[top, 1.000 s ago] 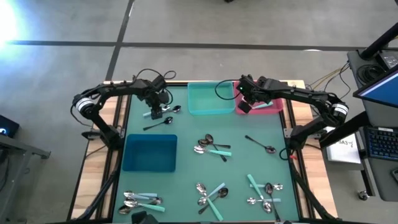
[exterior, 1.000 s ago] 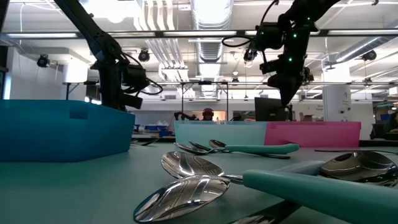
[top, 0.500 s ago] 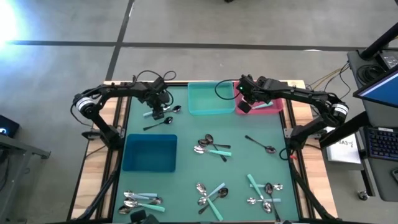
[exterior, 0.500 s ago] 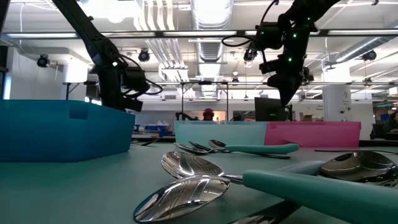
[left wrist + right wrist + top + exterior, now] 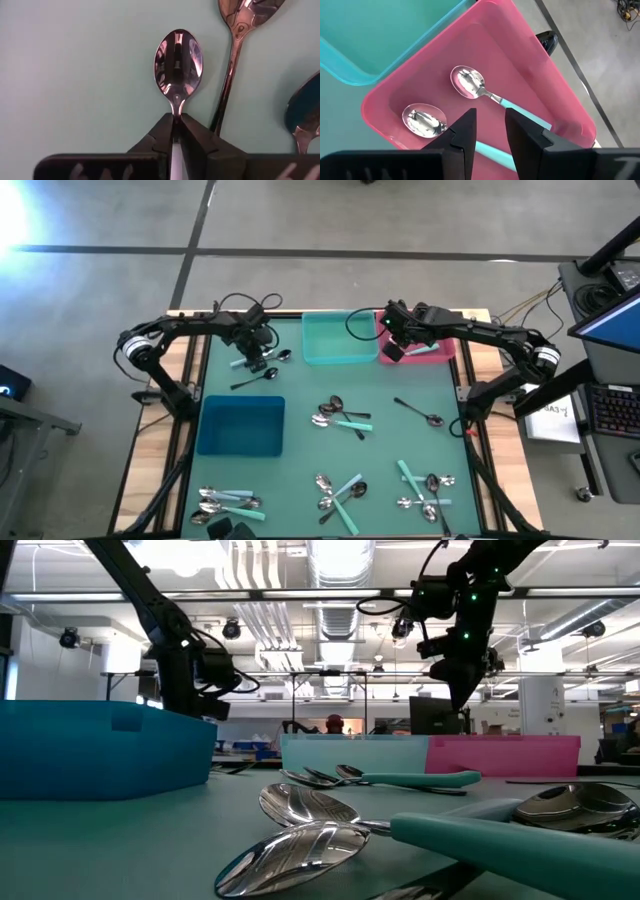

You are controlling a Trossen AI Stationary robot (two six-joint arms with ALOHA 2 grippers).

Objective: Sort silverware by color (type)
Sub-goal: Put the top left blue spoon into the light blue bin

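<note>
Green mat point(image 5: 300, 395), left gripper point(image 5: 176, 120) pinching silver spoon point(image 5: 178, 67), far edge.

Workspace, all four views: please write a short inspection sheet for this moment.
Surface: green mat on a wooden table.
Job's things: spoon groups across the mat; two teal-handled spoons in the pink bin.
Clutter: nothing seen.
Grippers: left gripper shut on a silver spoon; right gripper open above the pink bin.
Cables: loops on both arms.
Surroundings: computer desk at right.
</note>
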